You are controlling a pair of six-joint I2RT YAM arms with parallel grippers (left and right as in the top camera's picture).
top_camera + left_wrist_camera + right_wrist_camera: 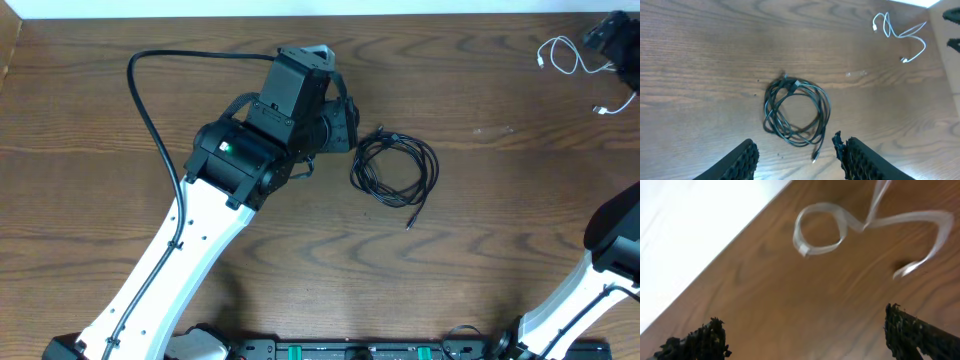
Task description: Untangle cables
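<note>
Left hand (790,162): at the bottom of the left wrist view, jaws apart with nothing between them, hanging over the desk (700,60) just short of the coil.
Black cable (771,115): mid-frame, lying flat in a loose round coil of several overlapping turns; one plug end trails out at the lower right, toward the hand.
White cable (912,217): far upper right, well apart from the black one, lying in an open squiggle with one small loop near the desk's far edge.
Right hand (802,330): above the white cable, jaws spread wide and empty; its wrist view is blurred, so its height over the cord is hard to judge.
Task state: the two cords look fully parted; the black coil's own turns seem to be what is left.
Risk, black cable: a pinch that catches several turns at once would likely lift the whole bundle and draw the loops tighter.
Risk, white cable: a nudge toward the edge could push it off the desk; a thin cord may also slip from the jaws.
</note>
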